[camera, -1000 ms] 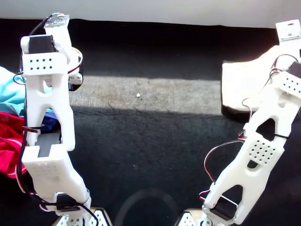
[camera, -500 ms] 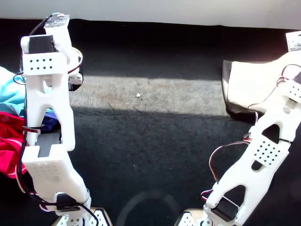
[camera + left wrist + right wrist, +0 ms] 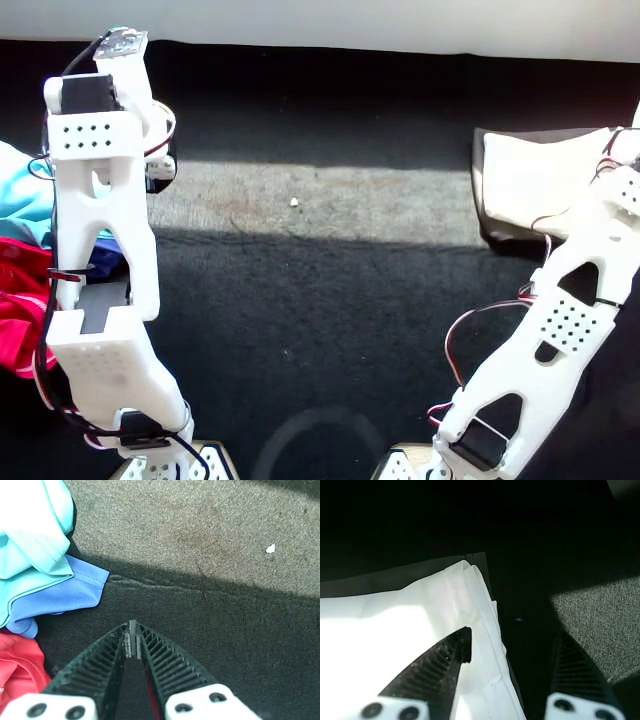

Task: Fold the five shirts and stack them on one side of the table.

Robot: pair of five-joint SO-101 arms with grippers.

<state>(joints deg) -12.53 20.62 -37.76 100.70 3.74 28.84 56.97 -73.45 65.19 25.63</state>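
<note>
Left gripper (image 3: 131,640): black ribbed fingers on white mounts. Beside it lie three plain shirts, no print seen: aqua shirt (image 3: 30,530), blue shirt (image 3: 65,587) and red shirt (image 3: 17,665), the red closest to the gripper's base. The table cover (image 3: 225,630) under the gripper is black, and ahead of it a sunlit band (image 3: 200,530) reads grey-brown with one white speck (image 3: 270,548). Right gripper (image 3: 512,640): same black ribbed fingers. One finger lies over a plain white shirt (image 3: 395,630), which has a dark grey layer (image 3: 395,577) along its edge. Both arms (image 3: 100,200) are white with dot-perforated panels. The wires (image 3: 460,340) are red and black.
</note>
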